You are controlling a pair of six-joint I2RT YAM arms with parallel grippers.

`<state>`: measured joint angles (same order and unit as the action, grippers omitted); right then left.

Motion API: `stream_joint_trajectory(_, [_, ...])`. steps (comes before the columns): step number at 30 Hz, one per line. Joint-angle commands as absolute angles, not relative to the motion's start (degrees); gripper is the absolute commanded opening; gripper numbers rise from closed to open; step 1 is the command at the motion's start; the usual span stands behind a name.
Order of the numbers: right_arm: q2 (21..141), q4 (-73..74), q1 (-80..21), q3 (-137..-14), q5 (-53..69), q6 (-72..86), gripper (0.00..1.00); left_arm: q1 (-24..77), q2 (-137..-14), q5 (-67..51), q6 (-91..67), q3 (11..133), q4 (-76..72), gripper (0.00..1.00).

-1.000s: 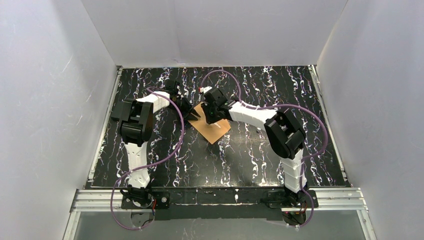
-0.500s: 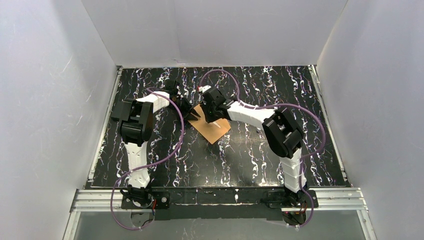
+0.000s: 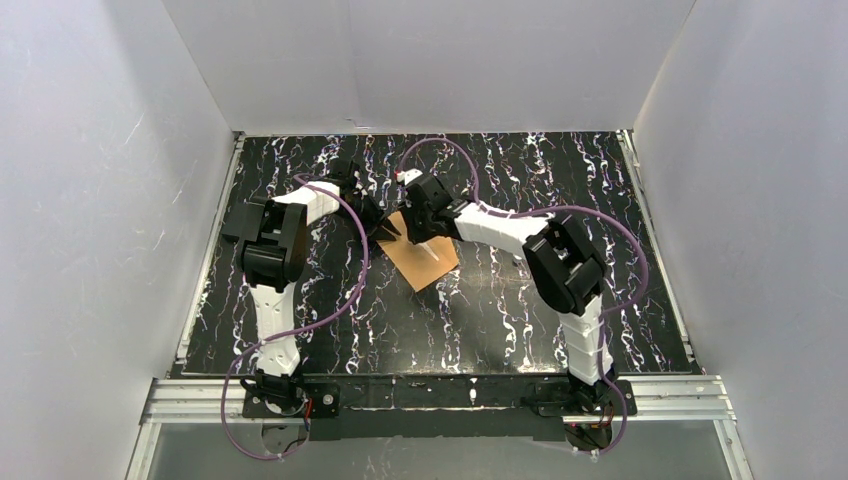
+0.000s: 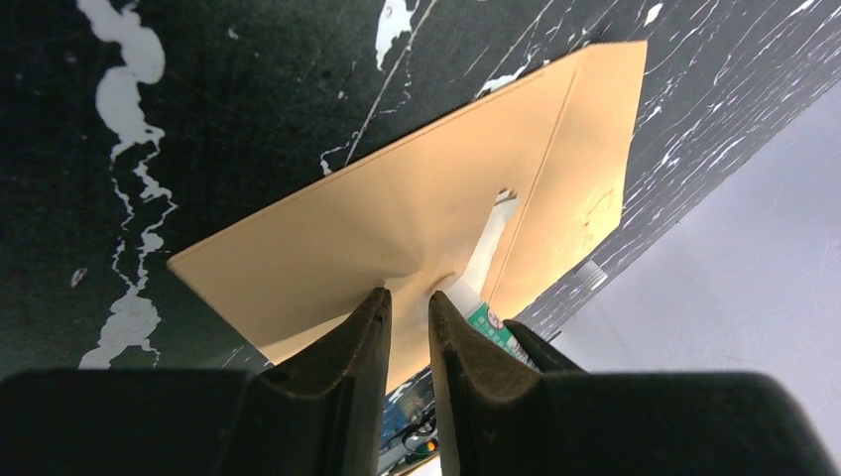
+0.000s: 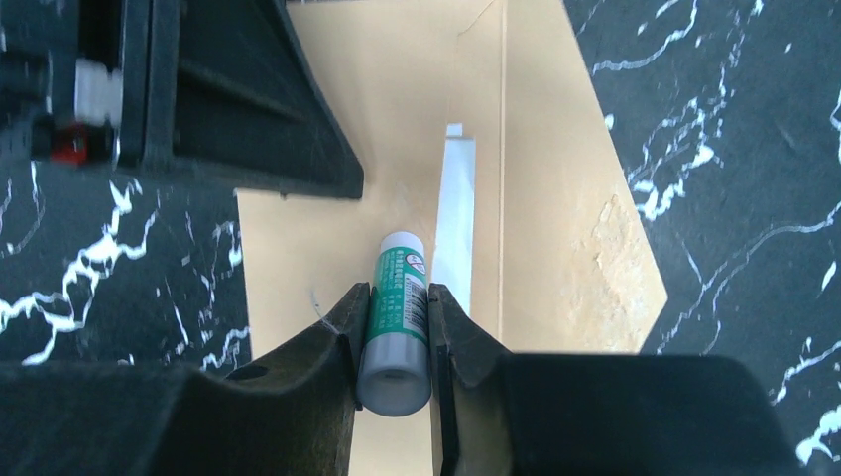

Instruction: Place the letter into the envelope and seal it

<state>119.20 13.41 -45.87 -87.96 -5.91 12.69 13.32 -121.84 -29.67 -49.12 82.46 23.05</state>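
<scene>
orange-brown envelope [image 3: 425, 255] lying flat on the marbled table [image 3: 500, 310] between the arms, left gripper [image 4: 407, 297] pressing down on it, fingers nearly touching (paper puckering there), right gripper [image 5: 395, 297] clamping a green-white glue stick [image 5: 397, 317], tip hovering over the envelope just beside a white strip [image 5: 454, 218]

The black table top [image 3: 500, 320], veined with white like marble, spreads beneath the left gripper [image 3: 389, 231] and the right gripper [image 3: 419, 238]. Beyond both rises a plain white back wall [image 3: 430, 60]. A white left side wall [image 3: 90, 200] stands well left of the left gripper, and a white right side wall [image 3: 760, 200] stands well right of the right gripper. Nearer than both, a silver metal rail [image 3: 670, 392] edges the table. The light is soft and even.
</scene>
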Motion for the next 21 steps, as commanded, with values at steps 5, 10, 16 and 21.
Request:
stream_joint_trajectory(5, [111.80, 23.19, -45.81, -79.17, -3.15, 9.37, 0.01, 13.62, -125.38, -19.66, -49.28, 80.64, 30.46, 0.20])
stream_joint_trajectory(10, [112.54, 23.23, -45.81, -80.41, -0.45, 10.23, 0.01, 13.62, -125.35, -19.73, -49.47, 80.23, 29.95, 0.20])
stream_joint_trajectory(16, [116.28, 20.45, -45.79, -83.76, -1.49, 12.95, 0.01, 13.58, -125.25, -20.10, -49.17, 80.26, 30.06, 0.20])
stream_joint_trajectory(21, [120.94, 20.64, -45.91, -88.93, -4.52, 13.82, 0.01, 13.56, -125.31, -20.45, -49.18, 80.06, 29.99, 0.20])
